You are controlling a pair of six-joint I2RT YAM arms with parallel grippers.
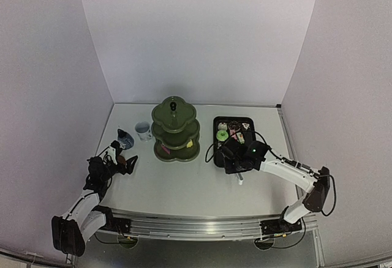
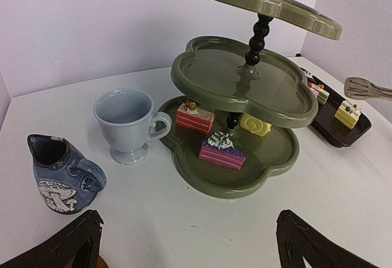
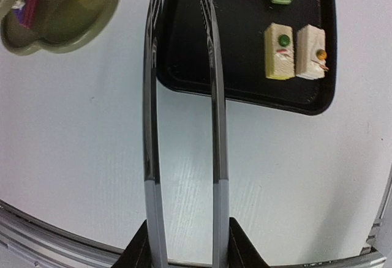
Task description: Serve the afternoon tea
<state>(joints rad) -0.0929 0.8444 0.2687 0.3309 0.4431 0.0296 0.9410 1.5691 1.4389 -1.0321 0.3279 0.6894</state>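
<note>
The dark green three-tier stand (image 1: 176,134) stands mid-table. In the left wrist view its bottom tier (image 2: 269,164) holds a red cake (image 2: 195,118), a pink and purple cake (image 2: 222,150) and a yellow roll (image 2: 255,124). The white cup (image 2: 127,124) and the small blue jug (image 2: 61,175) stand left of it. My left gripper (image 2: 190,249) is open and empty, low over the table in front of them. My right gripper (image 3: 184,246) is shut on the metal tongs (image 3: 215,127), which reach over the black tray's near left corner. The coasters are not clearly in view.
The black tray (image 3: 245,66) lies right of the stand and holds several small cakes, among them two cream slices (image 3: 279,51) and a green doughnut (image 1: 222,134). A brown sliver (image 2: 98,262) shows beside my left finger. White walls enclose the table.
</note>
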